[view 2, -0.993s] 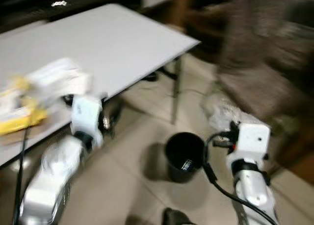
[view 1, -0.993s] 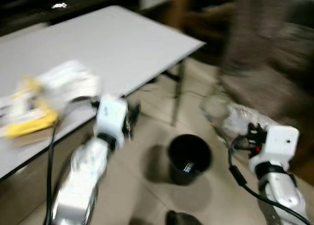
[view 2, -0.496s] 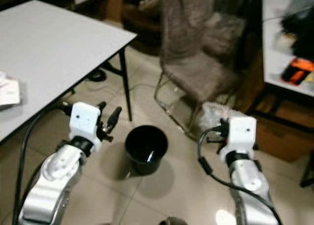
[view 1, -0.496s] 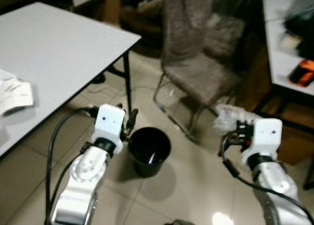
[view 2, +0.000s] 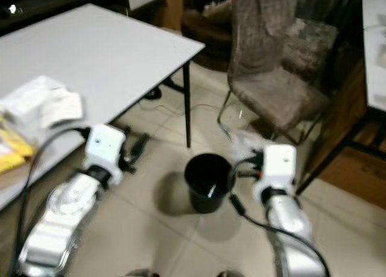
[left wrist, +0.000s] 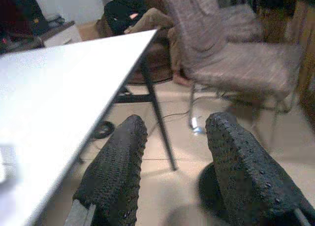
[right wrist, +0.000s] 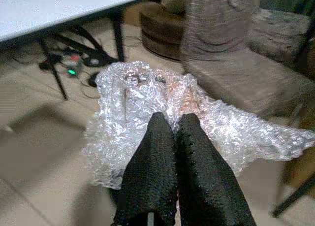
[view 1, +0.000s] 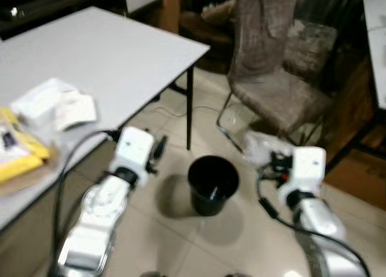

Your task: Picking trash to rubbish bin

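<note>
A black rubbish bin (view 1: 212, 183) stands on the tiled floor between my two arms, with something small and pale inside it. My right gripper (right wrist: 173, 120) is shut on a crumpled sheet of clear bubble wrap (right wrist: 133, 103). That bubble wrap (view 1: 259, 147) hangs just right of the bin and a little beyond its rim. My left gripper (left wrist: 177, 125) is open and holds nothing. It sits left of the bin, beside the white table (view 1: 120, 54). White papers (view 1: 54, 105) and a yellow packet (view 1: 18, 156) lie on the table's near left part.
A brown fabric chair (view 1: 271, 78) on metal legs stands behind the bin. A table leg (view 1: 189, 111) comes down just left of the bin. Cables lie on the floor under the table. A person (left wrist: 133, 12) sits on a sofa far behind.
The camera has swung back to the left, so the table's papers are in view again. The bin now lies midway between the arms. My right gripper still holds the bubble wrap.
</note>
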Tool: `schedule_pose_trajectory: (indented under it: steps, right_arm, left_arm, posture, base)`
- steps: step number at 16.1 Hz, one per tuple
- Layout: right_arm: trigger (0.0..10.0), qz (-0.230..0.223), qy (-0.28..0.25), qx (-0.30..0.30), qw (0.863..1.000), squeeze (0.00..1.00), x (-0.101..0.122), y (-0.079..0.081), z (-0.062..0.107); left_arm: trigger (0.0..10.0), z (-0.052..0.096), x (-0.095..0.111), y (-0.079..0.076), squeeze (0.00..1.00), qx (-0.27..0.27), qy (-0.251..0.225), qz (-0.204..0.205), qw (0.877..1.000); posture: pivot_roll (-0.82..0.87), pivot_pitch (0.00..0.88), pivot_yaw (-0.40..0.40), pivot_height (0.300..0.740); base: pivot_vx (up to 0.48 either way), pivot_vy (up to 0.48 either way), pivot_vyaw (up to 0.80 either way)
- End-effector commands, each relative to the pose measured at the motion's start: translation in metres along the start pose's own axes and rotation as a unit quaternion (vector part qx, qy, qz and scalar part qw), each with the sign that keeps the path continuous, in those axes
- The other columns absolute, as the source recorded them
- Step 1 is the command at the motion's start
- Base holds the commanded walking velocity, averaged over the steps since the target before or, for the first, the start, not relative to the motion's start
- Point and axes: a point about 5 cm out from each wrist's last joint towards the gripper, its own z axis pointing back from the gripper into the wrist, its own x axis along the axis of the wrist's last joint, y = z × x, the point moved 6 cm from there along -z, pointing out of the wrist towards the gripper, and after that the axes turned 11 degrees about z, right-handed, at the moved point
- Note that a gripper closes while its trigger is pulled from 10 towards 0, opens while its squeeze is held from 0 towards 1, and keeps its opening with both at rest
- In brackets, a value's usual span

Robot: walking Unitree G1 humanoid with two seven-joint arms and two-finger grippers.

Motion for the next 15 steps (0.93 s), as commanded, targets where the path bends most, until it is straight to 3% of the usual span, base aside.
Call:
schedule_pose_trajectory:
  steps: [1, 2, 4, 8, 10, 12, 15]
  right_arm:
    - [10.0, 0.008, 0.006, -0.023, 1.000, 0.00, -0.004, -0.012, 0.001]
    - [10.0, 0.007, 0.006, -0.025, 1.000, 0.00, -0.005, -0.012, 0.002]
    - [10.0, 0.010, 0.006, -0.029, 1.000, 0.00, -0.005, -0.013, 0.003]
    - [10.0, 0.022, 0.002, -0.027, 0.999, 0.00, -0.003, -0.018, 0.000]
    - [10.0, 0.024, 0.005, -0.030, 0.999, 0.00, -0.004, -0.022, -0.002]
    - [10.0, 0.012, 0.008, -0.026, 1.000, 0.00, -0.005, -0.021, -0.002]
    - [10.0, 0.013, 0.007, -0.021, 1.000, 0.00, -0.004, -0.018, -0.003]
  left_arm:
    - [10.0, -0.003, 0.002, -0.010, 0.00, -0.021, -0.006, 0.003, 1.000]
    - [10.0, -0.005, 0.002, -0.012, 0.00, -0.026, -0.007, 0.000, 1.000]
    - [10.0, -0.008, 0.004, -0.016, 0.00, -0.034, -0.010, -0.029, 0.999]
    - [10.0, -0.009, 0.001, -0.018, 0.00, -0.022, -0.012, 0.004, 1.000]
    - [10.0, -0.009, 0.000, -0.027, 0.00, -0.038, -0.014, 0.029, 0.999]
    - [10.0, -0.009, 0.005, -0.029, 0.00, -0.035, -0.031, 0.028, 0.999]
    - [10.0, -0.009, 0.000, -0.024, 0.00, -0.027, -0.020, 0.015, 0.999]
  posture:
    - [-0.03, 0.073, 0.017, 0.740]
    - [-0.03, 0.067, 0.017, 0.740]
    - [-0.04, 0.058, 0.013, 0.740]
    - [-0.05, 0.043, -0.002, 0.740]
    - [-0.05, 0.040, -0.015, 0.740]
    - [-0.05, 0.036, -0.025, 0.740]
    - [-0.05, 0.032, -0.027, 0.740]
  base:
    - [0.000, 0.480, 0.00]
    - [0.000, 0.480, 0.00]
    - [0.000, -0.240, 0.00]
    - [0.000, -0.480, 0.00]
    - [0.000, 0.000, 0.00]
    - [0.000, 0.000, -0.63]
    - [0.000, 0.000, -0.80]
